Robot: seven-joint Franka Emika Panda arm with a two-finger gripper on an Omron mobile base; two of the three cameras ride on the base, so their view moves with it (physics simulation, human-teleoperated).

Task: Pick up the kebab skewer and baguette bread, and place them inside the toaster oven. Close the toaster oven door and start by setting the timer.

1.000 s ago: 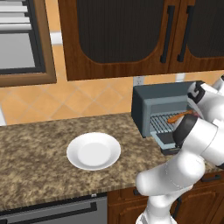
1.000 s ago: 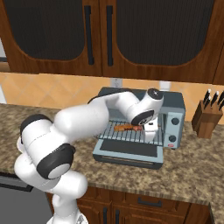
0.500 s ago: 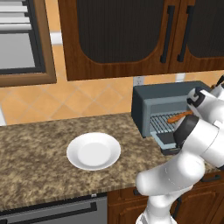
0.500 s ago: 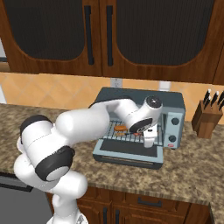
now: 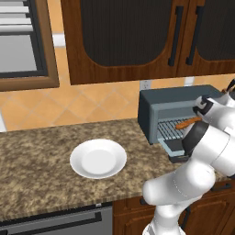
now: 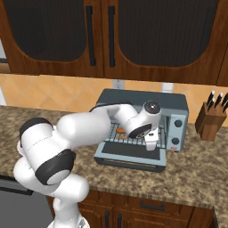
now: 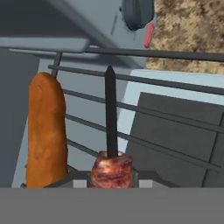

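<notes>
Fingers of my gripper point(image 7: 111, 183) are clamped on the kebab skewer point(image 7: 110, 131), gripping at the meat chunk, the dark stick pointing toward twelve o'clock in the hand view. At nine o'clock from it, the baguette bread point(image 7: 46, 131) already lies on the wire rack point(image 7: 175, 148). The toaster oven point(image 6: 176, 107) stands open, its toaster oven door point(image 6: 129, 158) folded down flat below the rack. To do this well, I judge I should lower the skewer level across several bars beside the bread, not touching it, then release and back straight out clear of the door.
</notes>
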